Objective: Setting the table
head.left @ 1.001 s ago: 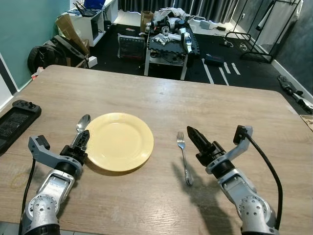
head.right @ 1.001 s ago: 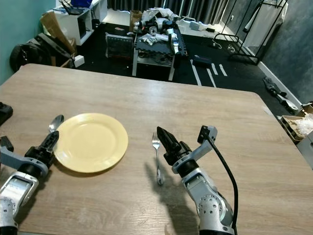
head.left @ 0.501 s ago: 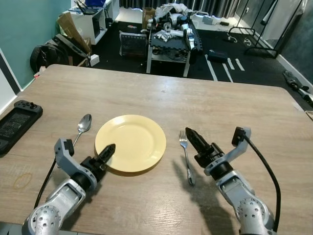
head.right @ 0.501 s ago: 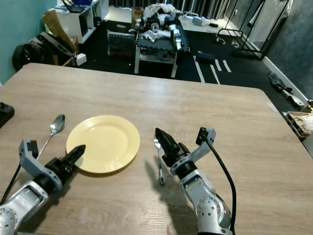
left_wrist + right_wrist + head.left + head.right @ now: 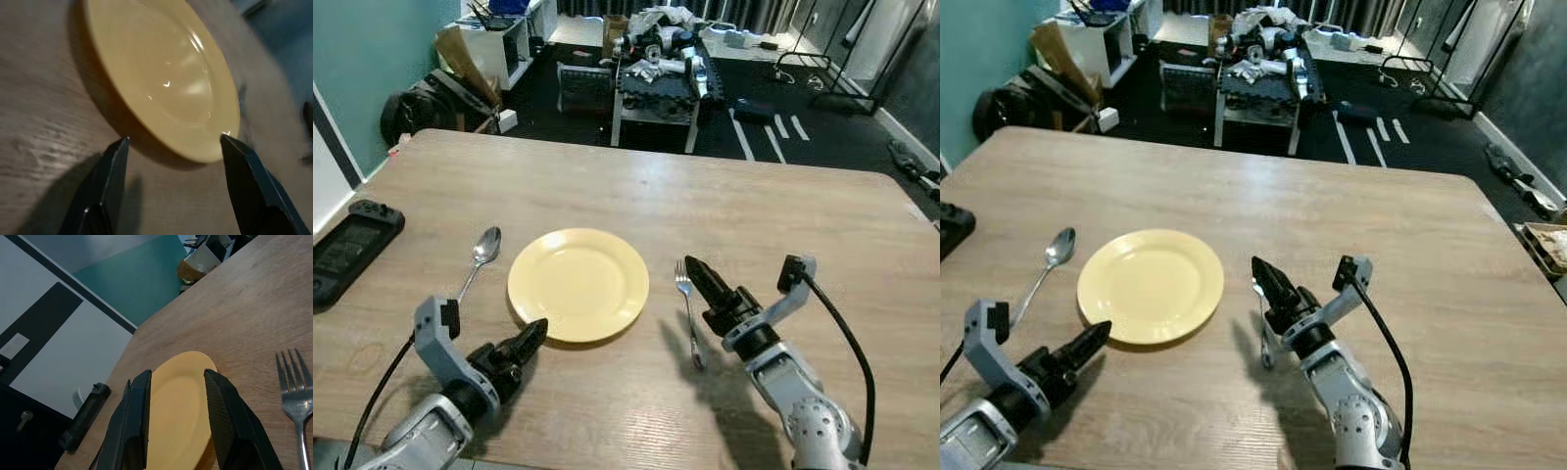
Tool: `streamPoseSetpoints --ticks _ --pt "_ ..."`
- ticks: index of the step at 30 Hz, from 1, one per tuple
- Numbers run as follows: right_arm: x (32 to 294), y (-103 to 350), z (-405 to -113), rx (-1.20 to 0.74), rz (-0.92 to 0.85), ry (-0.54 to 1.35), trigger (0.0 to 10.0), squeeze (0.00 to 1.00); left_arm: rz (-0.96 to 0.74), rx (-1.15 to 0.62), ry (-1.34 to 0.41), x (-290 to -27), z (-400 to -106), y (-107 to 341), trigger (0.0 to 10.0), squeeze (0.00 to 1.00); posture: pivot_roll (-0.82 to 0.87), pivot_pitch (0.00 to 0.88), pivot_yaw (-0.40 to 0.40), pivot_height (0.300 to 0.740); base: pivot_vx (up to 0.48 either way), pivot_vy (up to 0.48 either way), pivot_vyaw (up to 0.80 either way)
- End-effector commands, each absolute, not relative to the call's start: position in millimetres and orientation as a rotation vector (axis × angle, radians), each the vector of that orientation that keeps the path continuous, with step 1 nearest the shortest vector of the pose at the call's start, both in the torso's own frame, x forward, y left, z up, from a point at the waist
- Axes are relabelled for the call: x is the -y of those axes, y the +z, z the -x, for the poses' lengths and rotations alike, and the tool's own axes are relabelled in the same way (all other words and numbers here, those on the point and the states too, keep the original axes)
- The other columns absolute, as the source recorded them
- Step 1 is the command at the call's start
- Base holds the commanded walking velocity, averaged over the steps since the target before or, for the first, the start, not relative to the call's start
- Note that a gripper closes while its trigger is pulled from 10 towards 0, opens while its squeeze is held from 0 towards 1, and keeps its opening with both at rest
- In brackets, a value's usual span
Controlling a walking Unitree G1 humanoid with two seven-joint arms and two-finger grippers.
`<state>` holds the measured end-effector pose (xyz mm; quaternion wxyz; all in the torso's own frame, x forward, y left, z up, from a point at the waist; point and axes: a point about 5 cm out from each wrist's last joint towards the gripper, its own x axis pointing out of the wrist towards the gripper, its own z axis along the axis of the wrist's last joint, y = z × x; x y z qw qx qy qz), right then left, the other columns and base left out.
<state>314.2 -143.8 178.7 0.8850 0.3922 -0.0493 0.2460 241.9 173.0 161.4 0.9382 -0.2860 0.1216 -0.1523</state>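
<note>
A yellow plate (image 5: 578, 284) lies on the wooden table (image 5: 754, 215). To its left lies a spoon (image 5: 480, 257), bowl pointing away from me. To its right lies a fork (image 5: 686, 308), tines pointing away. My left gripper (image 5: 532, 336) is low over the table at the plate's near-left rim. In the left wrist view its fingers (image 5: 110, 181) stand open with the plate's rim (image 5: 195, 147) just past the tips and nothing between them. My right gripper (image 5: 697, 278) hovers just right of the fork, open and holding nothing; its wrist view shows the plate (image 5: 181, 406) and the fork's tines (image 5: 296, 382).
A black handheld device (image 5: 352, 245) lies at the table's left edge. Beyond the far edge are a cluttered low cart (image 5: 656, 69), boxes and a bag (image 5: 421, 103) on the dark floor. The right half of the table is bare wood.
My left gripper has drawn back from the spoon's handle toward the near table edge and now points at the plate's near-left rim. The right gripper has hardly moved. The camera shifted slightly.
</note>
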Motion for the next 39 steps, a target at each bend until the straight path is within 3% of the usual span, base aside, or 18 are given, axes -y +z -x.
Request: streamPoseSetpoints --ticks 1,2,3,4,5,8,12,15,20,23,27,31,35,39 --pt "147 175 -313 0.090 -0.804 0.496 10.0 0.00 0.467 -0.258 -0.331 -168 -236 166 10.0 0.00 0.17 0.124 0.029 0.740 0.000 0.000 0.00" --pt "148 176 -313 0.091 -0.761 0.486 10.0 0.00 0.311 -0.246 -0.370 -165 -233 175 10.0 0.00 0.17 0.124 0.029 0.740 0.000 0.000 0.00" --pt "148 176 -313 0.091 -0.761 0.486 10.0 0.00 0.311 -0.246 -0.370 -165 -233 175 10.0 0.00 0.17 0.124 0.029 0.740 0.000 0.000 0.00" --pt "150 178 -313 0.104 -0.694 0.461 10.0 0.00 0.119 -0.230 -0.416 -161 -229 185 10.0 0.00 0.17 0.124 0.029 0.740 0.000 0.000 0.00" --pt "151 179 -313 0.112 -0.664 0.447 10.0 0.00 0.030 -0.225 -0.427 -161 -229 190 10.0 0.00 0.17 0.124 0.029 0.740 0.000 0.000 0.00" --pt "155 181 -313 0.129 -0.591 0.401 10.0 0.00 -0.118 -0.208 -0.426 -162 -232 199 10.0 0.00 0.18 0.122 0.031 0.740 0.000 0.000 0.00" --pt "160 183 -314 0.146 -0.450 0.324 10.0 0.00 -0.205 -0.117 -0.347 -168 -243 215 10.0 0.00 0.18 0.116 0.035 0.740 0.000 0.000 0.00" --pt "171 182 -315 0.140 -0.343 0.211 10.0 0.00 -0.257 0.009 -0.183 -180 -257 234 10.0 0.00 0.17 0.105 0.046 0.740 0.000 0.000 0.00" --pt "195 185 -316 0.136 -0.293 0.006 10.0 0.00 -0.225 0.059 -0.078 -189 -267 247 10.0 0.00 0.16 0.095 0.055 0.740 0.000 0.000 0.00" --pt "209 187 -317 0.125 -0.288 -0.110 10.0 0.00 -0.226 0.055 -0.140 -187 -268 247 10.0 0.00 0.15 0.087 0.057 0.740 0.000 0.000 0.00" --pt "213 187 -316 0.122 -0.286 -0.132 10.0 0.00 -0.216 0.029 -0.183 -184 -268 245 10.0 0.00 0.15 0.078 0.058 0.740 0.000 0.000 0.00" --pt "216 181 -314 0.086 -0.089 -0.183 10.0 0.00 -0.248 -0.093 -0.291 -181 -277 237 10.0 0.00 0.15 0.070 0.055 0.740 0.000 0.000 0.00" --pt "226 188 -307 0.091 0.135 -0.292 10.0 0.00 -0.468 -0.049 -0.267 -197 -287 247 10.0 0.00 0.14 0.059 0.056 0.740 0.000 0.000 0.00" --pt "234 201 -299 0.116 0.128 -0.264 10.0 0.00 -0.557 0.006 -0.202 -215 -294 255 10.0 0.00 0.14 0.053 0.059 0.740 0.000 0.000 0.00"
